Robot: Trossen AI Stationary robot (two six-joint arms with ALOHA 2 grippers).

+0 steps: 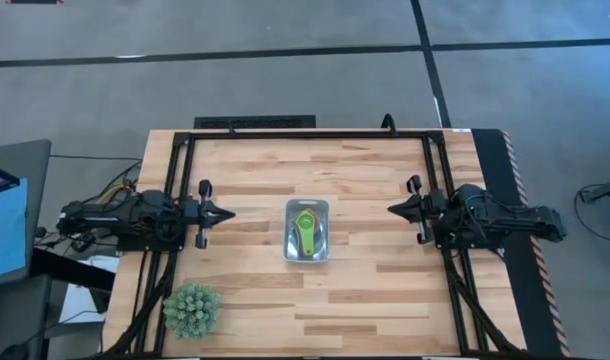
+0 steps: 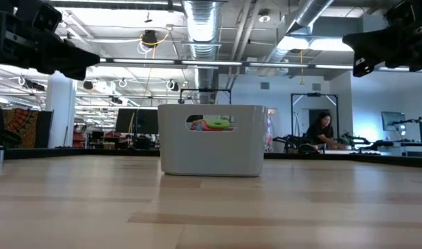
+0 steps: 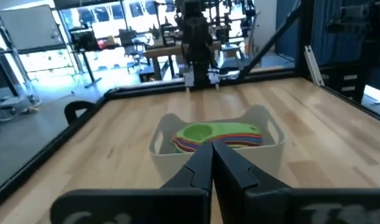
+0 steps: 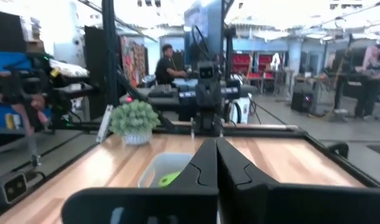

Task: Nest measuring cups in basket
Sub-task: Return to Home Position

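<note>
The pale grey basket stands in the middle of the wooden table. The measuring cups lie stacked inside it, a green one on top and other colours showing beneath. My left gripper hovers at the table's left, shut and empty, pointing level toward the basket. At the table's right, my right gripper is shut and empty too, pointing toward the basket. Both are above the table.
A spiky green plant ball sits near the table's front left corner. A black frame runs around the table's edges. Bare wood lies on all sides of the basket. People work at desks in the room beyond.
</note>
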